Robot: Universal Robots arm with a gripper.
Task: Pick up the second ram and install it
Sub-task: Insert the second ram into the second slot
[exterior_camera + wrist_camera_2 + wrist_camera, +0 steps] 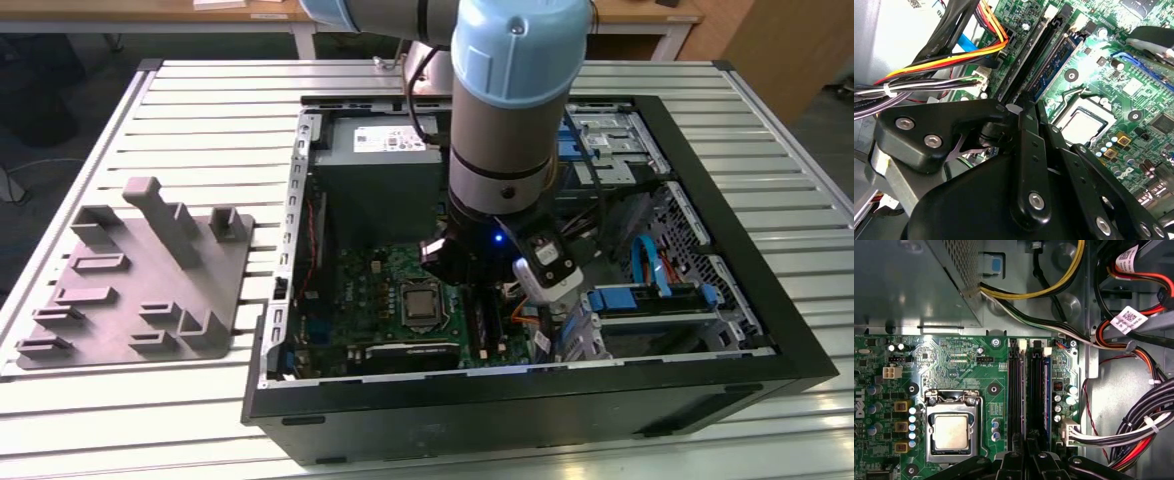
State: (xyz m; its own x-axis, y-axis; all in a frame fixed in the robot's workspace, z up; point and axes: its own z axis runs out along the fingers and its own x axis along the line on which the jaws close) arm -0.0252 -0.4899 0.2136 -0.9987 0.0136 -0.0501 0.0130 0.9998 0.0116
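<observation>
My gripper (483, 272) reaches down into the open computer case (747, 375), right over the memory slots of the green motherboard (954, 365). In both wrist views its black fingers (1024, 150) stand close together on a thin dark strip. That strip is the second ram (1026, 390), seen edge-on and lined up along a black slot (1014, 390). Whether it is pressed home I cannot tell. Another memory stick (1058, 65) sits seated in the neighbouring slot. My gripper (1027, 456) is beside the processor socket (951, 432).
Bundles of power cables (1134, 435) run close beside the slots, and the grey power supply box (380, 160) sits behind them. Blue drive brackets (641, 298) lie on the exterior view's right. A grey slotted plate with upright posts (134, 280) rests on the slatted table outside the case.
</observation>
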